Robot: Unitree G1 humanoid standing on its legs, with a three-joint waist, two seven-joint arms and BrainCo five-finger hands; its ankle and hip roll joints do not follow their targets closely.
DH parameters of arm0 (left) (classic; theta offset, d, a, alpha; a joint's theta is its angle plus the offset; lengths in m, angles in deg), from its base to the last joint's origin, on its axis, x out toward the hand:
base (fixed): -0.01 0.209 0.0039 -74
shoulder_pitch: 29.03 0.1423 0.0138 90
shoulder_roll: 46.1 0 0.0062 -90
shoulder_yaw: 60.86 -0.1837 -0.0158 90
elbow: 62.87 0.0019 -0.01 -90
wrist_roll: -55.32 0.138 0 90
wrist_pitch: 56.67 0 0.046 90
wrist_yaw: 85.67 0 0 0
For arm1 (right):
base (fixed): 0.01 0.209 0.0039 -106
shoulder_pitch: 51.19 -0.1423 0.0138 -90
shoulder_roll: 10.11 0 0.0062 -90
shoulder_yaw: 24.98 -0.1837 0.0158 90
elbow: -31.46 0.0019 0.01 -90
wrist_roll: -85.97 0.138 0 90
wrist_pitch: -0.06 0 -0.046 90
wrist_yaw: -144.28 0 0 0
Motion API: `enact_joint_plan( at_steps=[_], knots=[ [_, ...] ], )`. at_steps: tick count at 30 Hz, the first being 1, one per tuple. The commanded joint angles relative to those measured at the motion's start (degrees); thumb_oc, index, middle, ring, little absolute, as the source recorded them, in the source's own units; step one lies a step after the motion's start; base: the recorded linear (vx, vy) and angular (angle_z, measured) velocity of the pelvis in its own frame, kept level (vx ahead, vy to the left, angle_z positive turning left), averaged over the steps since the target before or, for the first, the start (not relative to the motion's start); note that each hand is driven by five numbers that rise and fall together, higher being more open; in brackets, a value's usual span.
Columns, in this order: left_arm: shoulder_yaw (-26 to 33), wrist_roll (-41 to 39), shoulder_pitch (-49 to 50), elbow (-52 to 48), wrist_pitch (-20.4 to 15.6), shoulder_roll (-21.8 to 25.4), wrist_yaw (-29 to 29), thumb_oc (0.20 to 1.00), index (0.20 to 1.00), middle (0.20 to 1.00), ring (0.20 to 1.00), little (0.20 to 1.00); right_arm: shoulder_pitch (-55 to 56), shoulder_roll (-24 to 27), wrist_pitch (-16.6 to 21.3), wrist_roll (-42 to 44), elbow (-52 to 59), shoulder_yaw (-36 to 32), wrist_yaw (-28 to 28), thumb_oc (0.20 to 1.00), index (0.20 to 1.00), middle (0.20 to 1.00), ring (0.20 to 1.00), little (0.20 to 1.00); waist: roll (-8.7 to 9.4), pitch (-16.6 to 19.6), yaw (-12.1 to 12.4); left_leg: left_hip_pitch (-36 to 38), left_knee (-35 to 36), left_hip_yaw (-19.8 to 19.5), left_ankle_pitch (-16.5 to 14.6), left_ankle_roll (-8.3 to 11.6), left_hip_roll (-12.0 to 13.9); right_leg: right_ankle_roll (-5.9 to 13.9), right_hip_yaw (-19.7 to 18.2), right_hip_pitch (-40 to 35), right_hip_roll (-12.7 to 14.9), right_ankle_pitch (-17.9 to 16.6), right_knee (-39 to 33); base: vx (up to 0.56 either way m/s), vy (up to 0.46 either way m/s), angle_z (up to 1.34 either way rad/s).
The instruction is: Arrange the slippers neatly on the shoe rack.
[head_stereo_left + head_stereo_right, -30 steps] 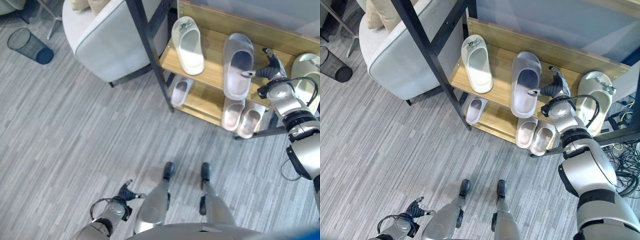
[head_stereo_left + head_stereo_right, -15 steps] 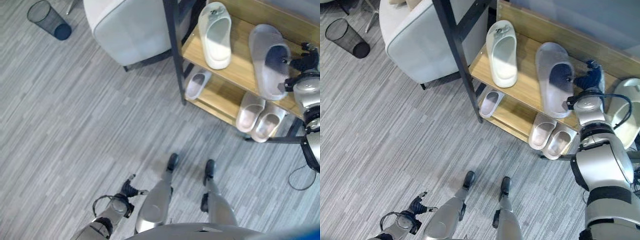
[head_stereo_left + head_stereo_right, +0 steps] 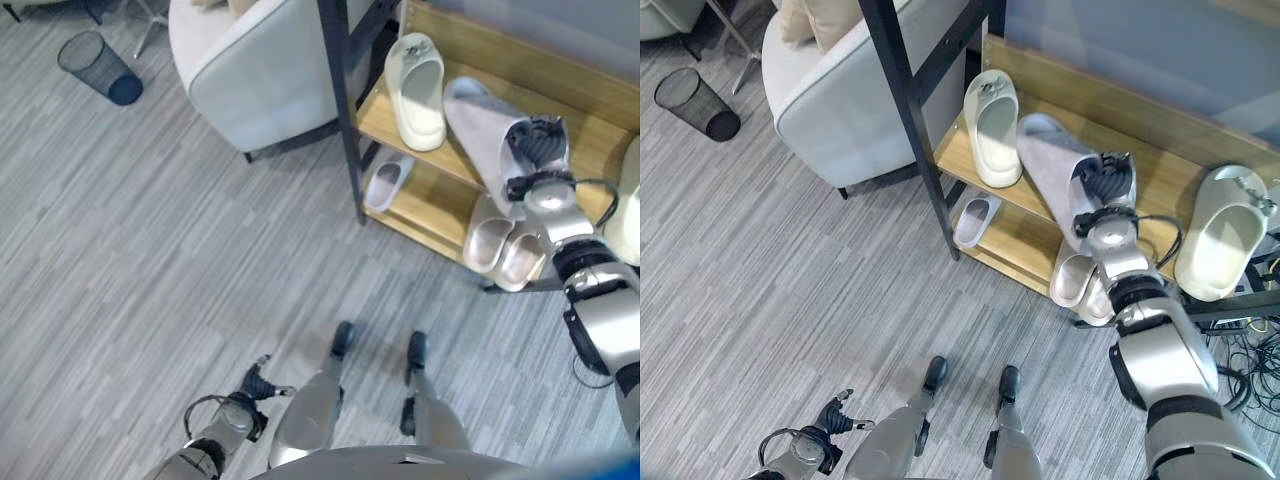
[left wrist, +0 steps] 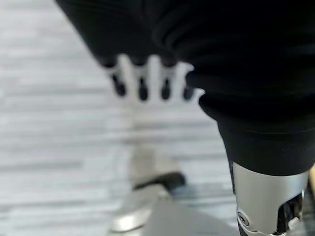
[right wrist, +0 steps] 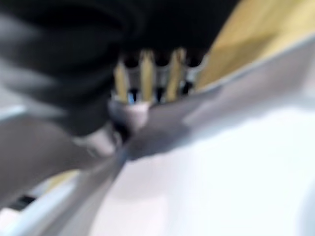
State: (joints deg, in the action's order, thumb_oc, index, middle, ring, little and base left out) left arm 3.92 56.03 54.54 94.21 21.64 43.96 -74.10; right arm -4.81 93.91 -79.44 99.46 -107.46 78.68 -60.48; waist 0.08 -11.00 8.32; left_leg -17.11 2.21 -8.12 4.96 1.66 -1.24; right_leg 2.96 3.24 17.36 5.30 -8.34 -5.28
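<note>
Wooden shoe rack (image 3: 1160,190) — right hand (image 3: 1102,182) clamped on grey slipper (image 3: 1050,165), top shelf — left hand (image 3: 255,383) relaxed.

No readable text

No words, labels, numbers or signs can be made out on any surface in these views; nothing legible stands on any item.

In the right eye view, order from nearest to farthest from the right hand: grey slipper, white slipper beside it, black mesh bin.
1. Grey slipper, top shelf, in the right hand.
2. White slipper, same shelf, toward the left.
3. Black mesh bin, floor, far left.
</note>
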Motion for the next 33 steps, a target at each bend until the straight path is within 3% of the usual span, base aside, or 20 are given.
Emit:
enact_joint_plan(
  at_steps=[1,5,7,10,11,13,16,17,20,23,27,32,33],
  knots=[
    [1.4,0.9,-0.3,2.2,0.1,-1.1,0.1,1.0,1.0,1.0,1.0,1.0,1.6,0.8,2.5,-3.0,0.6,-2.6,-3.7,0.2,0.2,0.2,0.2,0.2,1.13,-0.6,-0.5,-0.5,-1.6,0.0,-4.3,1.19,-0.1,5.77,-0.8,-6.8,4.4,6.5,0.6,-0.05,-0.083,-0.29],
    [3.5,-0.7,2.7,-0.7,0.3,-0.2,-2.4,1.0,1.0,1.0,1.0,1.0,12.3,-6.4,3.9,0.0,7.0,-8.7,-3.2,0.2,0.2,0.2,0.2,0.2,0.58,0.5,-1.9,2.5,-2.3,1.0,-5.4,0.77,0.6,5.26,-1.2,-9.1,4.0,7.7,1.2,-0.03,-0.087,-0.2],
    [6.3,-0.6,4.1,0.6,1.1,0.6,-3.4,1.0,1.0,1.0,1.0,1.0,19.1,-10.5,3.9,-1.0,13.6,-7.2,0.5,0.2,0.2,0.2,0.2,0.2,-0.06,2.2,-3.5,6.4,-1.5,1.3,-5.1,1.05,1.6,4.35,-1.2,-11.8,3.7,10.2,3.6,-0.07,-0.168,-0.11],
    [11.8,-3.3,7.7,-1.6,0.7,2.9,-4.0,1.0,1.0,1.0,1.0,1.0,29.4,-10.8,3.7,-2.5,19.4,-4.9,6.9,0.2,0.2,0.2,0.2,0.2,-0.61,3.1,-4.4,10.4,-2.0,0.1,-4.8,2.5,3.7,2.83,-0.6,-15.2,2.1,13.9,7.6,-0.03,-0.235,0.11],
    [12.3,-6.0,4.6,-2.5,1.5,1.7,-3.1,1.0,1.0,1.0,1.0,1.0,34.6,-11.1,3.4,-3.6,22.7,-3.1,9.2,0.2,0.2,0.2,0.2,0.2,-0.22,3.5,-5.5,11.7,-2.9,-0.4,-5.1,3.1,4.6,2.25,-0.1,-16.8,1.2,15.4,8.7,-0.05,-0.406,0.17],
    [13.9,-9.6,4.5,-3.9,1.6,0.7,-2.6,1.0,1.0,1.0,1.0,1.0,40.4,-11.9,2.9,-3.0,22.0,-4.3,9.9,0.2,0.2,0.2,0.2,0.2,0.76,1.7,-6.1,8.4,-12.9,-0.3,-4.0,5.8,4.9,0.28,2.2,-20.1,0.5,17.4,10.0,-0.08,-0.284,0.48],
    [13.6,-9.0,4.4,-3.1,1.7,-1.0,-1.9,1.0,1.0,1.0,1.0,1.0,43.7,-12.9,2.9,-1.3,22.3,-3.6,10.9,0.2,0.2,0.2,0.2,0.2,0.99,0.8,-7.0,4.4,-15.9,4.7,-2.8,5.13,6.6,-0.62,4.0,-22.2,0.7,18.8,10.0,-0.01,-0.005,0.74],
    [13.8,-9.0,4.6,-0.7,2.1,-1.8,-1.7,1.0,1.0,1.0,1.0,1.0,43.4,-13.2,2.8,-0.1,21.8,-2.4,11.5,0.2,0.2,0.2,0.2,0.2,0.44,1.2,-6.7,2.0,-12.1,6.0,-1.0,4.27,6.9,-0.3,4.1,-22.4,0.6,18.9,9.6,0.07,0.073,0.08],
    [14.4,-10.2,6.1,1.0,2.1,-2.2,-1.7,1.0,1.0,1.0,1.0,1.0,41.4,-13.1,2.3,0.5,21.7,-0.7,11.3,0.2,0.2,0.2,0.2,0.2,-0.11,0.6,-4.7,-1.3,-6.4,5.4,0.2,4.58,6.0,0.44,2.4,-23.5,0.8,19.7,9.4,0.22,0.183,-0.41],
    [16.2,-7.0,8.4,7.3,3.3,-2.9,-1.5,1.0,1.0,1.0,1.0,1.0,41.7,-13.8,1.7,0.1,20.1,0.5,12.8,0.2,0.2,0.2,0.2,0.2,-0.6,2.4,-4.3,0.1,-5.3,5.6,1.9,3.92,5.5,1.98,0.5,-25.9,2.5,19.3,8.7,0.39,0.308,-0.14],
    [17.7,-3.7,9.5,9.4,3.3,-1.8,-1.0,1.0,1.0,1.0,1.0,1.0,42.6,-14.2,1.5,0.3,20.9,2.4,15.3,0.2,0.2,0.2,0.2,0.2,0.99,4.7,-3.8,1.3,-7.1,8.5,-1.0,1.71,3.5,4.17,-2.4,-24.4,6.7,15.9,7.4,0.29,0.299,-0.34],
    [16.9,-4.9,2.9,2.0,1.7,2.1,1.7,1.0,1.0,1.0,1.0,1.0,41.5,-14.4,1.5,0.3,19.8,2.8,15.5,0.2,0.2,0.2,0.2,0.2,2.86,5.5,-3.9,0.0,-9.3,10.3,-4.9,-0.25,1.5,6.24,-3.5,-20.9,9.6,11.9,7.0,0.13,0.204,-0.37],
    [16.3,-4.4,2.2,-1.8,1.4,3.3,2.2,1.0,1.0,1.0,1.0,1.0,41.8,-14.4,1.6,-0.1,19.8,2.7,15.6,0.2,0.2,0.2,0.2,0.2,3.33,5.4,-4.0,0.7,-9.5,10.2,-6.1,-1.19,0.8,6.47,-3.1,-19.5,10.3,10.3,10.4,0.15,0.279,-0.02]
  ],
)
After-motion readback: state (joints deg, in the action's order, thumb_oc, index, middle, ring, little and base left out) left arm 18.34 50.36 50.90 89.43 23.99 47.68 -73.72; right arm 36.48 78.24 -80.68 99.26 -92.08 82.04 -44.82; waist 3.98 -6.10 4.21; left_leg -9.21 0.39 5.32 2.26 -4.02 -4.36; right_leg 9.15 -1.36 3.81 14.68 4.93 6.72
